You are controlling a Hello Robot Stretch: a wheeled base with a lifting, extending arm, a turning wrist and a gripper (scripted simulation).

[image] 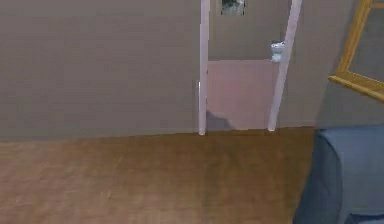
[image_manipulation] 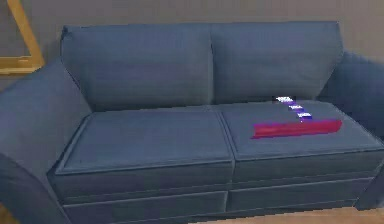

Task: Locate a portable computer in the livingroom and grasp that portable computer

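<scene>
A flat, thin magenta-red slab (image_manipulation: 296, 128) lies on the right seat cushion of a dark blue two-seat sofa (image_manipulation: 150, 140) in the arm side view. A short trail of small white and blue specks (image_manipulation: 293, 108) sits on the cushion just behind the slab; I cannot make out what they are. The sofa's blue arm (image: 345, 175) also fills the bottom right corner of the forward view.
Ahead lies brown wooden floor (image: 130, 180) up to a grey wall. A white-framed doorway (image: 245, 70) opens onto pinkish floor beyond. A gold picture frame (image: 362, 55) hangs on the wall at the right, and another gold frame corner (image_manipulation: 18, 45) shows beside the sofa.
</scene>
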